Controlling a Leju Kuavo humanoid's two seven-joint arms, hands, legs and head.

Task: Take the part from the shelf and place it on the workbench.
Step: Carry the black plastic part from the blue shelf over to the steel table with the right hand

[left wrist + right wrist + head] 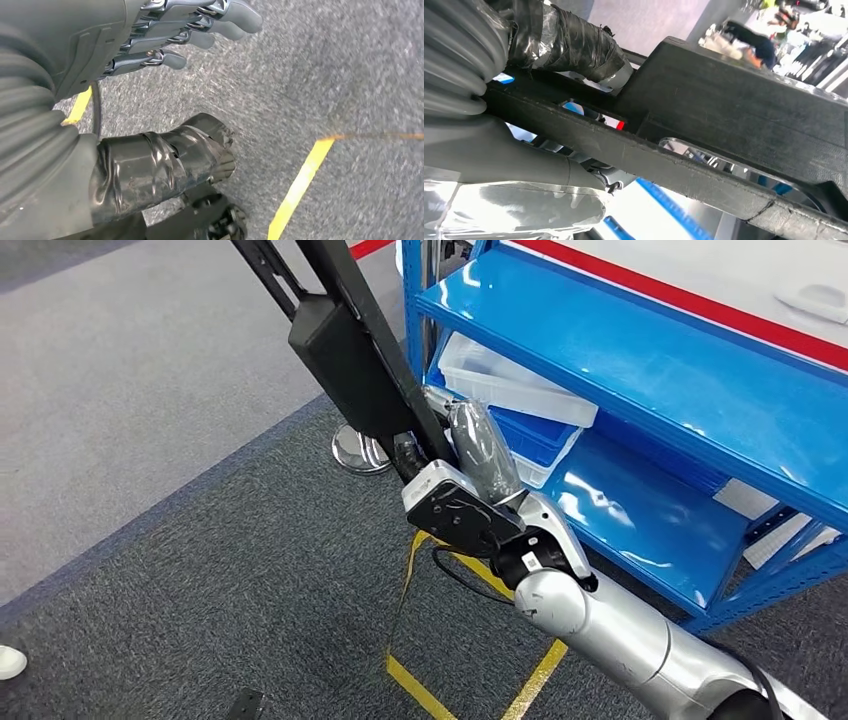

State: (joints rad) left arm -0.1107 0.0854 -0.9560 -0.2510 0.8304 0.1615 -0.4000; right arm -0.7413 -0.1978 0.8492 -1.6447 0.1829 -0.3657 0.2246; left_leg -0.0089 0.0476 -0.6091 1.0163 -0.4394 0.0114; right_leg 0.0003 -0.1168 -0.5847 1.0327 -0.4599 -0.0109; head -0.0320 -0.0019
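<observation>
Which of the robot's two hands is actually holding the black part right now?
The right hand grips the long black part beside the blue shelf; the left hand hangs over the floor, holding nothing.

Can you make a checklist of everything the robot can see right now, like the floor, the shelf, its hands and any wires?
Surface: grey carpet floor with yellow tape lines; no workbench seen.
Job's things: long black part, held by the right hand, out in front of the blue shelf.
Clutter: clear trays and a blue bin on the shelf; a round silver base on the floor.
Hands: right hand grips the part; left hand holds nothing, fingers loosely curled above the floor.
Cables: a black cable loops at the right wrist.
Surroundings: a white shoe tip at the picture's edge; blurred shapes far off in the right wrist view.
</observation>
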